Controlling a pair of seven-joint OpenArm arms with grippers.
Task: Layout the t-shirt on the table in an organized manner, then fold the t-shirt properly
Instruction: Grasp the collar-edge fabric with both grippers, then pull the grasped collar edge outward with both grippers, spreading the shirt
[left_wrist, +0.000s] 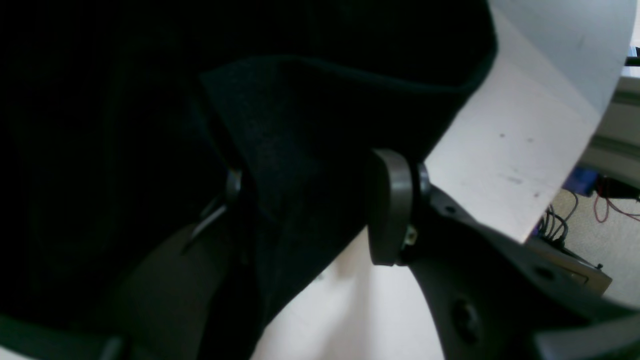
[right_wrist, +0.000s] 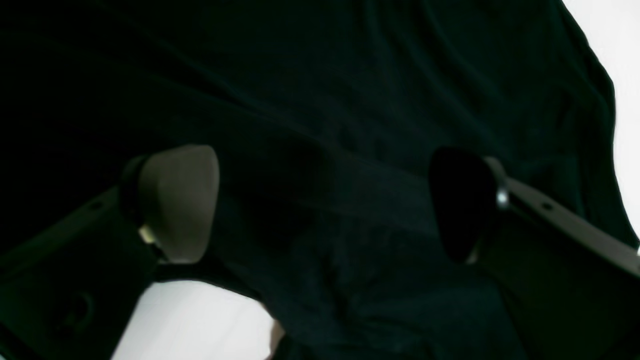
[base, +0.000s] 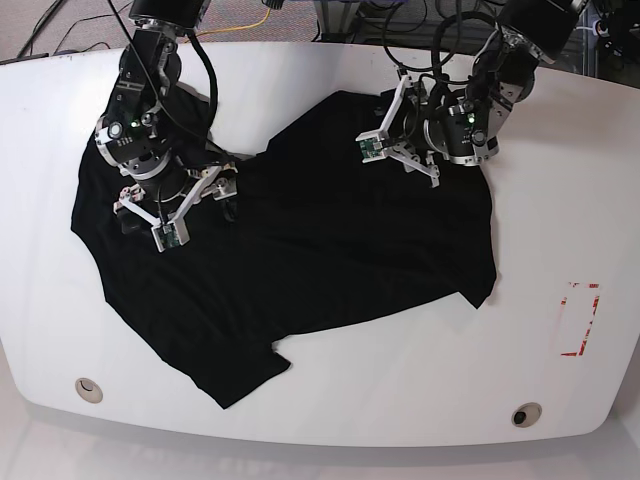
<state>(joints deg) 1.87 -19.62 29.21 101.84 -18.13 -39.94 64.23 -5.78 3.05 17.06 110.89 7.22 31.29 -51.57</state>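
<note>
My left gripper (left_wrist: 305, 210) has a raised fold of the t-shirt (base: 300, 250) between its pads; one pad is buried in black cloth, so I cannot tell whether the pinch has actually closed. My right gripper (right_wrist: 325, 205) stands wide, jaws apart over the dark fabric, holding nothing. Outward from there, the shirt lies crumpled and skewed across the middle of the table (base: 330, 420), one sleeve trailing toward the near edge, wrinkles throughout. I judge the laying-out only partly done: spreading and squaring remain, and no fold has been made yet.
</note>
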